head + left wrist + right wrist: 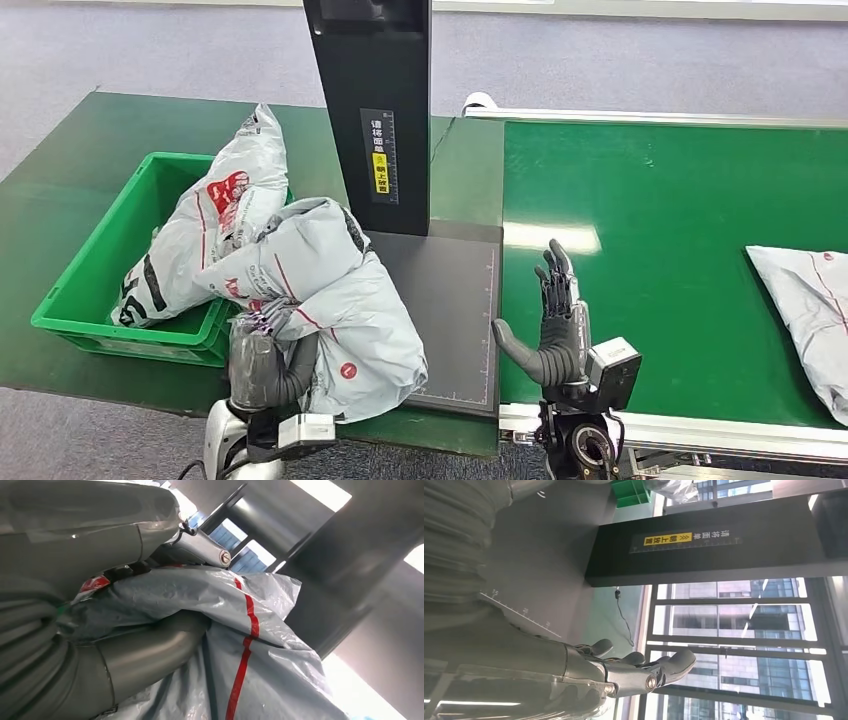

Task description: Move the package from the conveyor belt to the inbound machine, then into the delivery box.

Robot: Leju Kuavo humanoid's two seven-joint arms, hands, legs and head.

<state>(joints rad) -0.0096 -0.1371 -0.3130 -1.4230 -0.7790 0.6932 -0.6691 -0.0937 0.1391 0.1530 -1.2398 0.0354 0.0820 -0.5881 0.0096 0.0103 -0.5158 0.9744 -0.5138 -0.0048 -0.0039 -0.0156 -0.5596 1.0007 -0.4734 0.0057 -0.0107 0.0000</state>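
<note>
Head view: left robot hand (262, 358) grips package (345, 300).

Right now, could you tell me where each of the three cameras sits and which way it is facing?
Head view: high on the body, looking down at the green crate, the scanner platform and the conveyor belt; both hands show.
Left wrist view: behind the left hand, pressed against the grey package it grips.
Right wrist view: behind the open right hand, facing the scanner's black column and windows.
Shared: head and left wrist views show the held package; head and right wrist views the column.
</note>
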